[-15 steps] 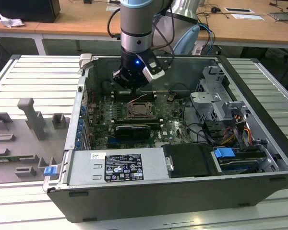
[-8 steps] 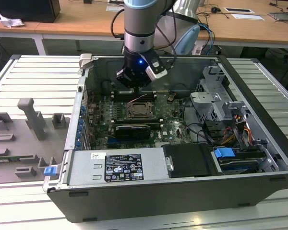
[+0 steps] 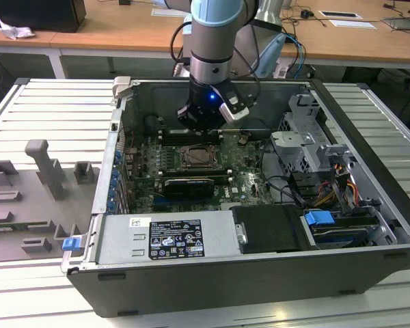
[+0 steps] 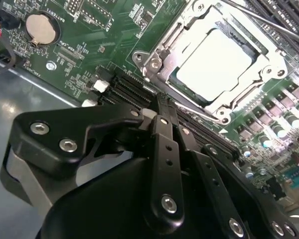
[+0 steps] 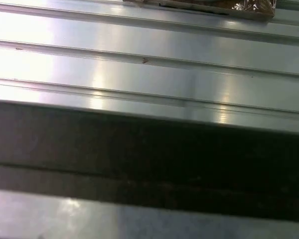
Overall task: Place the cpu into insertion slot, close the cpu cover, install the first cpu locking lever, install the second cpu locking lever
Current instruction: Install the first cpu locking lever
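Exterior view: your gripper (image 3: 203, 123) hangs inside the computer case (image 3: 369, 225), just above the socket on the motherboard (image 3: 242, 179).
Second wrist view: fingers (image 4: 162, 117) pressed together, holding nothing; the cpu (image 4: 215, 64) lies in the socket, the cpu cover (image 4: 162, 52) down around it.
Handling: you'd judge the cover thin, stiff, slippery; press its edge.
First wrist view: ribbed metal table (image 5: 139, 45).

arm (image 3: 212, 41): you see light blue and silver joints | cables: black, looped beside wrist | gripper (image 4: 162, 107): black links, silver screws | wrist: small blue light
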{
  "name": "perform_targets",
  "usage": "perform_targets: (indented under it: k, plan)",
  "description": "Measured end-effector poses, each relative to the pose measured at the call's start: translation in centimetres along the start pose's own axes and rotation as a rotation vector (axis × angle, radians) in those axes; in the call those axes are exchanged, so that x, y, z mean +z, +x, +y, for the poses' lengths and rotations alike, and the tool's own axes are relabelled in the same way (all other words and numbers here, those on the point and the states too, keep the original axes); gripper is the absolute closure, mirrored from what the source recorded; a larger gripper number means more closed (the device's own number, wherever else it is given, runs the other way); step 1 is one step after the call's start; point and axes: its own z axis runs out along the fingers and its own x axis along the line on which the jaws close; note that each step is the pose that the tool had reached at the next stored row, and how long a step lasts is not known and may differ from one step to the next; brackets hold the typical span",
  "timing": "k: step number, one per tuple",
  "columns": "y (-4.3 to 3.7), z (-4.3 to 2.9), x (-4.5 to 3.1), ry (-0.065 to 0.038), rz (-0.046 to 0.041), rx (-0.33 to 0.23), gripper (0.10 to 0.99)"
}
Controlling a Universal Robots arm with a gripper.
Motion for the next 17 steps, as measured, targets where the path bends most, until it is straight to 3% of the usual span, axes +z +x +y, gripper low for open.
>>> perform_targets:
  k: [7,17]
  plan:
    - [-0.22,-0.07,0.55,0.001,-0.0006,0.006,0.980]
    - [-0.22,-0.22,0.30,0.001,-0.0006,0.009,0.980]
